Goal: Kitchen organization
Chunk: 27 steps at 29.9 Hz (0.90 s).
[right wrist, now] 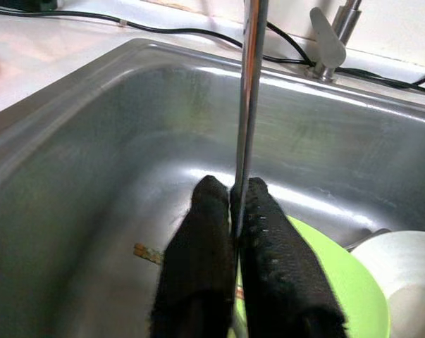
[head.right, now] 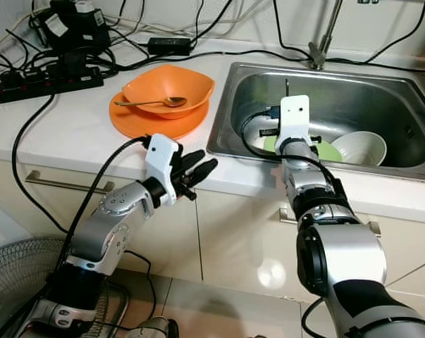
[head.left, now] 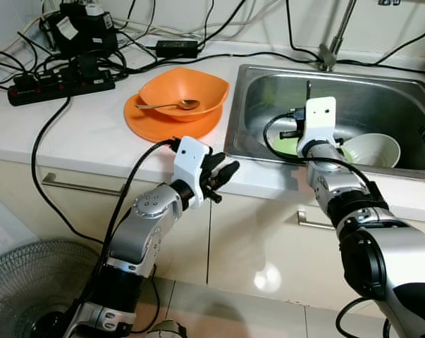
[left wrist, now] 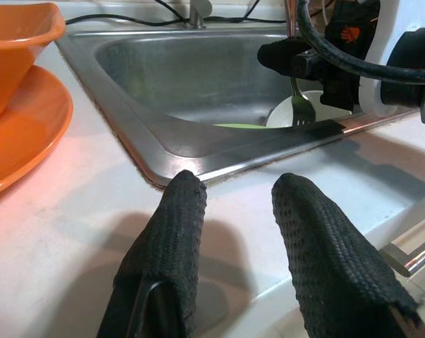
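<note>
The left pincer [left wrist: 230, 211] hovers low over the white table [left wrist: 78, 232], its two black fingers [left wrist: 171, 239] spread apart with bare table showing between them. Just beyond the fingertips, at 12 o'clock, runs the near rim of the steel sink [left wrist: 198, 77]. Inside the sink lie a green plate [left wrist: 244, 126] and a white bowl [left wrist: 282, 113]. At 2 o'clock the right pincer [left wrist: 297, 56] hangs over the sink, gripping a fork [left wrist: 302, 105] whose tines point down. At 10 o'clock an orange bowl [left wrist: 18, 35] sits on an orange plate [left wrist: 22, 134]
</note>
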Available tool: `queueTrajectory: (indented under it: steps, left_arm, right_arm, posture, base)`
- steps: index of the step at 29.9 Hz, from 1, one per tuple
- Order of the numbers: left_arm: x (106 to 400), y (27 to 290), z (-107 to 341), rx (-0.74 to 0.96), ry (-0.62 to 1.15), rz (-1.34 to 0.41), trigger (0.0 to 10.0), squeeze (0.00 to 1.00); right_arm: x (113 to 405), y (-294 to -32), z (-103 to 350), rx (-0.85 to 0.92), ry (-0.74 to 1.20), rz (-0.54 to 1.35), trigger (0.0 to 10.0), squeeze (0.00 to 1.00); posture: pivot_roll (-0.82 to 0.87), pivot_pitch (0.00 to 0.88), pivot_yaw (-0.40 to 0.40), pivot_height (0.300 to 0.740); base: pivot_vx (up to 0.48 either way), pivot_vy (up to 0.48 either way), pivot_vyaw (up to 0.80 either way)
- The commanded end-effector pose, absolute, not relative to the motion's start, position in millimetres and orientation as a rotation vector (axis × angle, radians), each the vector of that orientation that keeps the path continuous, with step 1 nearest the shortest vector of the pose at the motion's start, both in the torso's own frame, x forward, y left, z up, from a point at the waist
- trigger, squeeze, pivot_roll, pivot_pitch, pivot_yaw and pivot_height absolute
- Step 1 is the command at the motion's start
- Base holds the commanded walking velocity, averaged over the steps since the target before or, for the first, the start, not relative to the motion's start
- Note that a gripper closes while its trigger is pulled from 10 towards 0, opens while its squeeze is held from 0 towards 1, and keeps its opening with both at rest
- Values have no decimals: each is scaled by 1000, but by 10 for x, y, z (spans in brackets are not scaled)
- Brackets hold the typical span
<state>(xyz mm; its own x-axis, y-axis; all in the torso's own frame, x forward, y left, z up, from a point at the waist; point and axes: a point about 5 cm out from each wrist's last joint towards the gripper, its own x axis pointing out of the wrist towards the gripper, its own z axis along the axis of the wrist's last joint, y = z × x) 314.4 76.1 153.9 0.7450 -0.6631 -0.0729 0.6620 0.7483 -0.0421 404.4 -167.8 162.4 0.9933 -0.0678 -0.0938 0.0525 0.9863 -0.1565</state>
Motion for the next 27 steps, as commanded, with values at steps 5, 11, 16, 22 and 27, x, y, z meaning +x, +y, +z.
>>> queueTrajectory:
  steps: [5, 11, 16, 22, 27]
  left_arm:
    - [3118, 751, 1536, -2, 90, -735, 10000, 0]
    - [3117, 754, 1545, -6, 84, -728, 10000, 0]
    - [3148, 814, 1594, -17, 38, -664, 10000, 0]
    - [3203, 881, 1706, -22, -64, -560, 10000, 0]
    - [3258, 1034, 1832, -48, -179, -393, 10000, 0]
  right_arm:
    - [4040, -1652, 1598, -147, 112, -51, 10000, 1000]
    - [4048, -1645, 1631, -162, 95, -53, 10000, 1000]
    - [4072, -1609, 1741, -184, 25, -43, 10000, 0]
    - [4071, -1525, 1856, -166, -90, -4, 10000, 0]
    - [3993, -1399, 1848, -133, -214, 70, 10000, 0]
  posture:
    - [211, 0, 16, 740]
    - [208, 0, 13, 740]
    - [204, 8, 11, 740]
    - [201, 19, 3, 740]
    - [198, 33, -5, 740]
  base:
    - [0, 0, 0]
    - [0, 0, 0]
    - [0, 0, 0]
    - [0, 0, 0]
    - [0, 0, 0]
